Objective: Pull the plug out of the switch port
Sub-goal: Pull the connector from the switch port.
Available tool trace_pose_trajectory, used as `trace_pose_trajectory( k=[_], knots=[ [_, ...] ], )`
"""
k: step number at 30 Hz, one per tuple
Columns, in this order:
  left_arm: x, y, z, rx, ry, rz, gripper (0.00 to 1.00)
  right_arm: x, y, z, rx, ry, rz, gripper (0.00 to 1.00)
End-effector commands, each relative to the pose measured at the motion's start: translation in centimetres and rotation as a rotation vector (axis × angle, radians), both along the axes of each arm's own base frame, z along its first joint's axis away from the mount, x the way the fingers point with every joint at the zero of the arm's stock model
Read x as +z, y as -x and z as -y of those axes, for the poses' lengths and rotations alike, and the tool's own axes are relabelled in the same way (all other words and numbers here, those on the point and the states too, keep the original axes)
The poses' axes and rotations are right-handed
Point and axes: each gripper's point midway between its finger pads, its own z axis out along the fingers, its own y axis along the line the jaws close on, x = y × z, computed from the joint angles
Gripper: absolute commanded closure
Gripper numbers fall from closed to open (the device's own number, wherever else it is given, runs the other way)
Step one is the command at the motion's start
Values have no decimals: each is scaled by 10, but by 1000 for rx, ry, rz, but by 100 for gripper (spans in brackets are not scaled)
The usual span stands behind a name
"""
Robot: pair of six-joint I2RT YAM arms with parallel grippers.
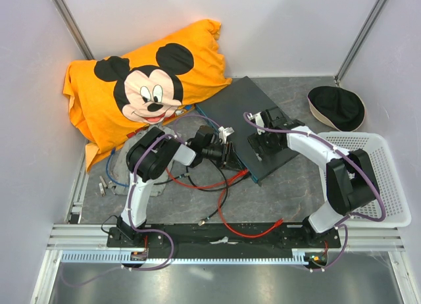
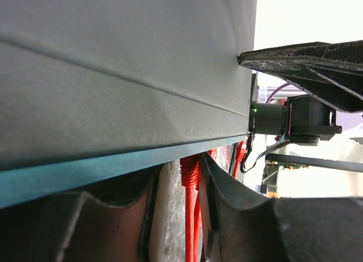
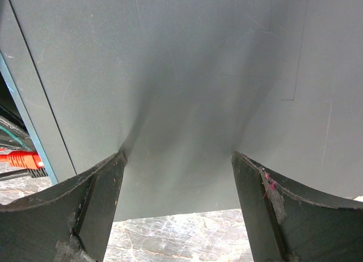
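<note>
The switch (image 1: pixel 240 106), a flat dark grey box, lies mid-table with its teal face (image 2: pixel 85 174) toward the left arm. A red plug (image 2: pixel 190 171) sits in a socket of that face, its red cable running down. My left gripper (image 1: pixel 230 156) (image 2: pixel 177 171) straddles this plug. The right finger (image 2: pixel 255 216) is against the plug and the left finger (image 2: pixel 57 228) stands a little off it, and the gripper is closing. My right gripper (image 1: pixel 266 141) (image 3: pixel 177 155) is open wide, both fingertips resting on the switch's grey top (image 3: pixel 187 75).
An orange Mickey Mouse pillow (image 1: pixel 145 87) lies at the back left, touching the switch's corner. A black round cap (image 1: pixel 337 106) and a white basket (image 1: pixel 375 179) are at the right. Red cables (image 1: pixel 223 212) and a blue cable (image 1: pixel 118 179) trail across the table. Another red plug (image 2: pixel 241 151) sits further along the face.
</note>
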Motion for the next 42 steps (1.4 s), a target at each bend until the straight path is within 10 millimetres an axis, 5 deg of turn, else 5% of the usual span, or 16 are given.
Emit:
trace_pose_trajectory(
  k=[1, 6, 13, 28, 40, 42],
  knots=[
    [-33, 22, 10, -55, -83, -38, 64, -24, 8, 6, -8, 43, -65, 14],
    [-35, 21, 14, -58, -101, -60, 67, -25, 8, 6, -10, 44, -66, 14],
    [-32, 24, 18, -78, -91, -67, 98, -27, 8, 5, -7, 46, -72, 14],
    [-10, 32, 9, -161, -33, -73, 98, -20, 5, 10, -1, 68, -46, 14],
    [5, 38, -29, -210, 40, -198, 99, -27, 9, 11, 6, 77, -66, 14],
    [14, 26, -37, -203, 69, -182, 99, -28, 8, 12, 7, 80, -67, 14]
  ],
)
